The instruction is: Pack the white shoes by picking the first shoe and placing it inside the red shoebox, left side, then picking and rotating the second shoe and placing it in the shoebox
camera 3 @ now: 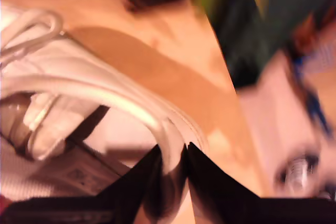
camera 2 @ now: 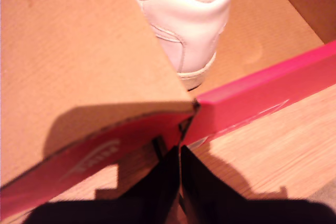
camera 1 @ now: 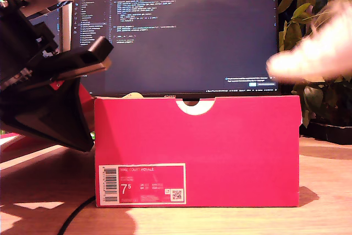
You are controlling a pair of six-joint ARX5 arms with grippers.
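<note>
Behind everything, a wide monitor (camera 1: pixel 176 34) is showing dark code windows, with leafy plants (camera 1: pixel 313 20) standing at the exterior view's right. Below it a wooden table (camera 1: pixel 324 191) is carrying the scene.

Sitting square in the middle of that table, the red shoebox (camera 1: pixel 242 152) is facing the exterior camera, showing a white size label (camera 1: pixel 141 183) reading 7.5 and a half-round notch (camera 1: pixel 196 106) cut in its top edge. Filling the exterior view's left is a big black arm (camera 1: pixel 38 92), leaning in toward the box's end.

My first wrist view is looking down past a red box wall (camera 2: pixel 262 95) and a raised brown cardboard flap (camera 2: pixel 84 40) into the box. One white shoe (camera 2: pixel 191 22) is lying inside on the cardboard floor, heel toward the camera. My first gripper (camera 2: pixel 180 156) is showing its two dark fingers (camera 2: pixel 205 187) pressed almost together just outside the box corner, with nothing visible between them.

The second white shoe (camera 1: pixel 319 50) is hanging as a blurred pale shape high at the exterior view's right, above and beside the box. In my second wrist view the same shoe (camera 3: pixel 79 87) is lying close under the camera, laces (camera 3: pixel 29 35) showing, and my second gripper (camera 3: pixel 173 166) is pinching its collar rim between narrow fingers (camera 3: pixel 210 182). Much of that view is smeared.
</note>
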